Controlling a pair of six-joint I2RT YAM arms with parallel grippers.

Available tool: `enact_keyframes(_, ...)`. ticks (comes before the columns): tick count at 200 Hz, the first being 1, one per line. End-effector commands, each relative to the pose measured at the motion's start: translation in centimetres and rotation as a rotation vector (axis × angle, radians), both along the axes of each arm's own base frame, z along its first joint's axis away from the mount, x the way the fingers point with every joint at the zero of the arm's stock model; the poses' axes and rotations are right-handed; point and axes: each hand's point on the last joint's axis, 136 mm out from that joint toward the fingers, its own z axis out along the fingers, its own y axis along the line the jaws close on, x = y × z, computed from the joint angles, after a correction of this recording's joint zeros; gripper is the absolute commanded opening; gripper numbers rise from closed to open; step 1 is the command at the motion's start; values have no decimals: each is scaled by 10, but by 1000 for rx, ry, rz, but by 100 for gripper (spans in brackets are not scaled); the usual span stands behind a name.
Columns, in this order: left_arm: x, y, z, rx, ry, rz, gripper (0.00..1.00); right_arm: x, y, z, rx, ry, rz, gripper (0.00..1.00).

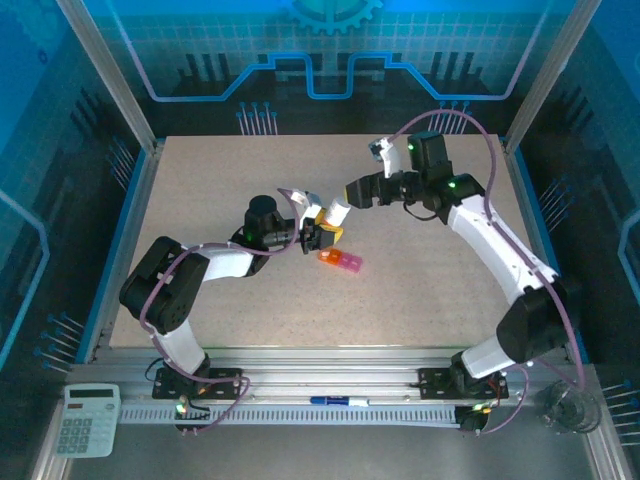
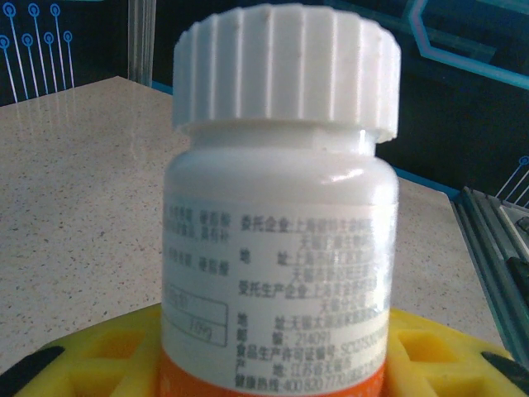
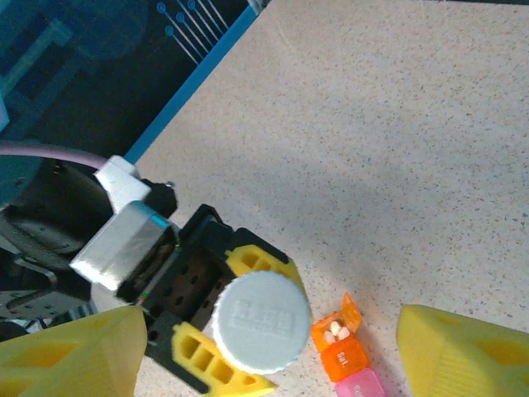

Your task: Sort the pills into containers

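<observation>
Table (image 1: pixel 200 200) seen from above, with both arms meeting near its middle and bare speckled surface on every side out to the framed edges. The left gripper (image 1: pixel 326 225) clamps a white bottle (image 1: pixel 337 211). The containers (image 1: pixel 341 260) lie flat on the table just beside it, on the near side, orange end toward the left arm.

Left wrist view: the bottle stands upright between yellow fingers (image 2: pixel 99 360), its ribbed cap (image 2: pixel 287 70) on. Its label carries rows of small Chinese print and some numerals, too blurred to read with confidence.

Right wrist view: looking down on the cap, whose embossed lettering is illegible. The right gripper (image 3: pixel 269 360) hangs above the cap with its yellow fingers spread wide, holding nothing. Here the orange compartment has its lid flipped up, showing white pills (image 3: pixel 334 332) inside. A short mark on the strip cannot be read. A blue rail (image 3: pixel 198 74) bounds the table.
</observation>
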Motion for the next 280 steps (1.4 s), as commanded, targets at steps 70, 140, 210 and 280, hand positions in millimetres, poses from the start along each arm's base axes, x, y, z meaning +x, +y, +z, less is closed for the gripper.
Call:
enact_keyframes(70, -2, -4, 33, -38, -105, -37, 0, -11, 30, -18, -3, 64, 203, 75)
enact_keyframes(140, -2, -4, 34, -39, -108, -37, 0, -12, 35, -32, -31, 99, 209, 68)
enact_keyframes(210, -2, -5, 33, -39, -104, -37, 0, -13, 34, -44, -55, 137, 162, 44)
enact_keyframes(280, -1, -4, 32, -39, -102, -34, 0, -17, 29, -82, -113, 363, -209, 44)
